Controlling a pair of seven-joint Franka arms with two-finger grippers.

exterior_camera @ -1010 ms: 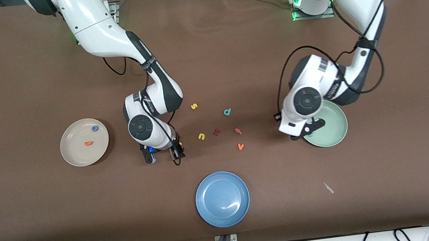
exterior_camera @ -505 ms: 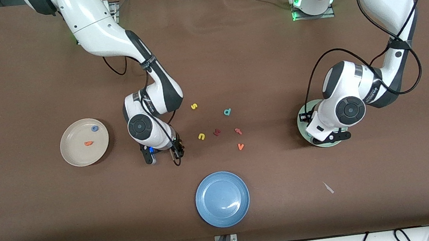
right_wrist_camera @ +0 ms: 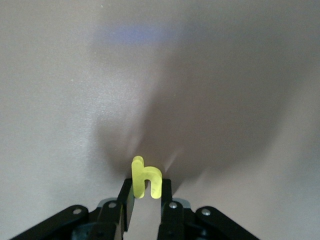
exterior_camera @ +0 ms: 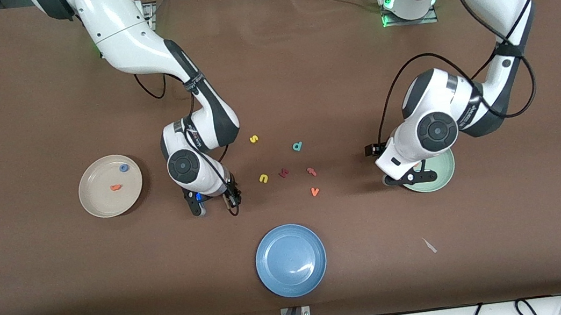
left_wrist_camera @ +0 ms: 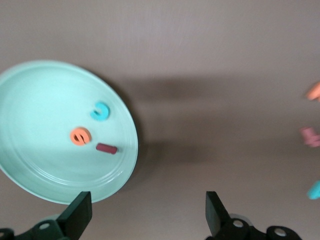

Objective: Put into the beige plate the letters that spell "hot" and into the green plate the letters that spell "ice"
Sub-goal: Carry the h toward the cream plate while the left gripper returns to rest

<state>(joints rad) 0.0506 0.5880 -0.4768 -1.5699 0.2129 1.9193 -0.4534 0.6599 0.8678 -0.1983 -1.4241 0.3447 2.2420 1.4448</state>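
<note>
Right gripper (right_wrist_camera: 146, 200) fingers clamped on yellow h (right_wrist_camera: 145, 179), thin pinch; could slip before beige plate (exterior_camera: 94, 203); left gripper (left_wrist_camera: 148, 220) fingers apart above green plate (left_wrist_camera: 30, 185) edge; ice letters inside.

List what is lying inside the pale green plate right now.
In the left wrist view, the round pale mint-green plate holds three small foam letters: a teal c, an orange e and a dark red bar-like i. In the front view the left arm covers most of it.
</note>
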